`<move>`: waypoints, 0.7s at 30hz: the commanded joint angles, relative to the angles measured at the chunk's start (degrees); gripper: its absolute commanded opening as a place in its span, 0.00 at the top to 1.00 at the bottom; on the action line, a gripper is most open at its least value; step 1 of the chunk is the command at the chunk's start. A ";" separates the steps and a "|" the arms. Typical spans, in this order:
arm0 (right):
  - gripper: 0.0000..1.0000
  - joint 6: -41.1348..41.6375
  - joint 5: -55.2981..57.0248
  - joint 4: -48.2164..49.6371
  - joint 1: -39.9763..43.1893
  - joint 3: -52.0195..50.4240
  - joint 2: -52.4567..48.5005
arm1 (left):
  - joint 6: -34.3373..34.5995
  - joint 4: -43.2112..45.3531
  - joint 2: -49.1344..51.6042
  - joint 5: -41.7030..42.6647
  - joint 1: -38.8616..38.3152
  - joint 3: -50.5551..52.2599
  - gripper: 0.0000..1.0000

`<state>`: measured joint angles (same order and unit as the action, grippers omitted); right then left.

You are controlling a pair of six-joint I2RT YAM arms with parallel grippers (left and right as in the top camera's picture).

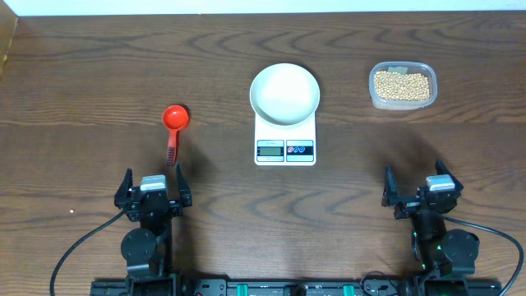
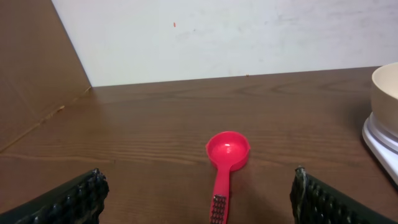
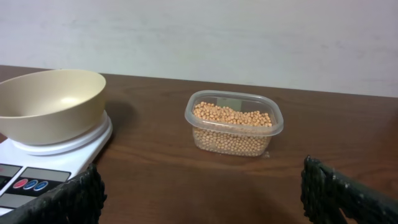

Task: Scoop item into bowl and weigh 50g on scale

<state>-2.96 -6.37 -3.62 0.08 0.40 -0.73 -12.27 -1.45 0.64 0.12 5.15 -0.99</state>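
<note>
Since both my arms sit at the near edge of the table (image 1: 82, 82) with nothing in them, I judge the task at zero: no step done. My left gripper (image 1: 153, 173) has jaws wide, empty; my right gripper (image 1: 415, 173) has jaws wide, empty too. Red scoop (image 1: 174, 120) lies flat on the wood just ahead of the left gripper, cup end away from me, handle pointing back at me, and the cup is empty in the left wrist view. White bowl (image 1: 284, 94) sits on the scale (image 1: 285, 136), over the far end of it, with the display and the red and blue buttons clear of it on my side. It looks empty from overhead and from the right wrist view. All the beans (image 1: 402, 85) are in the clear tub (image 1: 371, 92), far right, well apart from the scale and ahead of the right gripper; no lid on it, none spilled on the wood that I can see. Readout is too small to read, so I cannot say whether the scale is on or tared with the bowl. Left to do, my read: pick up the scoop by its handle with the left, reach the tub or bring it nearer with the right, load beans, tip into the bowl, repeat and trim to target. Likely snags: the thin handle lies flat, so the pinch is low; the last few beans need small tips to avoid overshoot.
</note>
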 commanded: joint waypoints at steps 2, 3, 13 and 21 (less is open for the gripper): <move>0.01 0.76 0.24 -0.20 -0.55 -0.09 0.44 | -0.74 -2.73 0.02 -0.57 -0.13 0.76 0.04; 0.01 0.76 0.24 -0.20 -0.55 -0.09 0.44 | -0.74 -2.73 0.02 -0.57 -0.15 0.76 0.04; 0.01 0.76 0.24 -0.22 -0.55 -0.09 0.44 | -7.85 -2.40 0.02 -1.20 -0.09 0.76 0.04; 0.01 0.76 0.24 -0.22 -0.55 -0.09 0.44 | -7.82 -2.60 0.02 -1.18 -0.09 0.76 0.04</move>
<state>-2.96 -6.35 -3.62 0.08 0.40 -0.73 -18.79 -1.43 0.64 0.08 5.15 -0.99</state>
